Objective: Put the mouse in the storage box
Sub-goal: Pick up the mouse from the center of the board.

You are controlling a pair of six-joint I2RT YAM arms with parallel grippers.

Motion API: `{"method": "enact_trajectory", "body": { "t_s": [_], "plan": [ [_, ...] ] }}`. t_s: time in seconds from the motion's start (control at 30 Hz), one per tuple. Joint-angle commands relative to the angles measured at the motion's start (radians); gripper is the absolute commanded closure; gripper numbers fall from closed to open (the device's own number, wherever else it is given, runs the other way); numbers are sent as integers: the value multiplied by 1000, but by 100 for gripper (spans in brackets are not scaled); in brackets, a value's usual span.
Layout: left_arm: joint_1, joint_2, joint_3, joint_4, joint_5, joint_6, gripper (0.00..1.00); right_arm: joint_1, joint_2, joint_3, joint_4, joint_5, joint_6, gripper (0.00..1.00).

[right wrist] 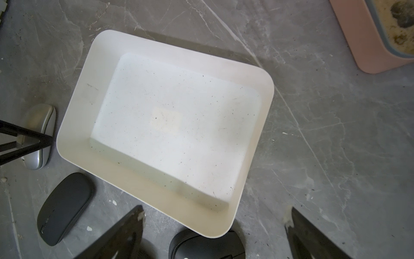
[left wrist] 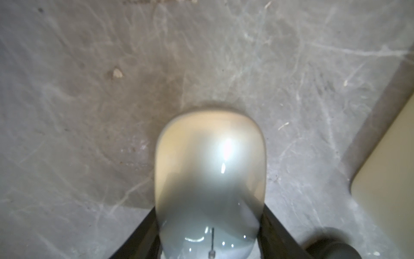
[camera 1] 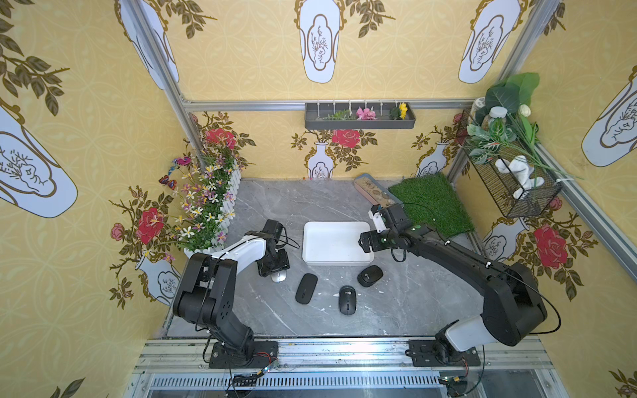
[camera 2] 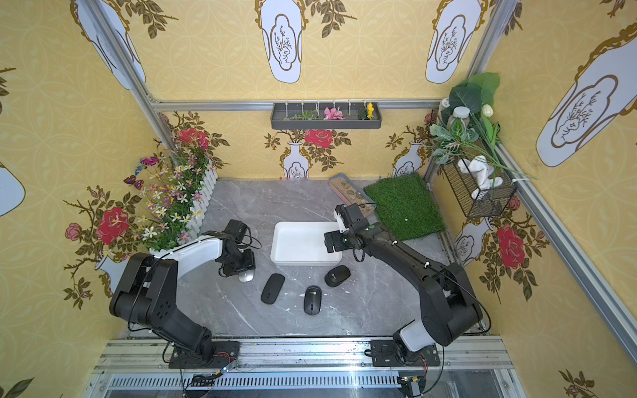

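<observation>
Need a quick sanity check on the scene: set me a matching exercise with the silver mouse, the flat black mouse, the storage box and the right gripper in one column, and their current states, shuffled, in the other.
Things:
1. silver mouse
2. flat black mouse
3. storage box
4. right gripper

States:
A. empty
B. open, holding nothing
C. flanked by the left gripper
D. lying free on the table, untouched

Pairs: 1-C, 2-D, 3-A, 4-B
</observation>
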Motion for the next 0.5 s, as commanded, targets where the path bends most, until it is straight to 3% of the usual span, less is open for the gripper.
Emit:
{"method": "enact_trajectory", "body": {
  "t_s": [0.0,0.23,0.47],
  "plan": [
    [1,20,4,-23,-8,1,43,1,4,2,29,17,7,3],
    [-1,35,41,-44,-45,-13,50,1,13,8,33,19,2,3],
    [-17,-39,99,-123,-120,-41,55,0,27,16,32,21,-9,3]
  ]
}}
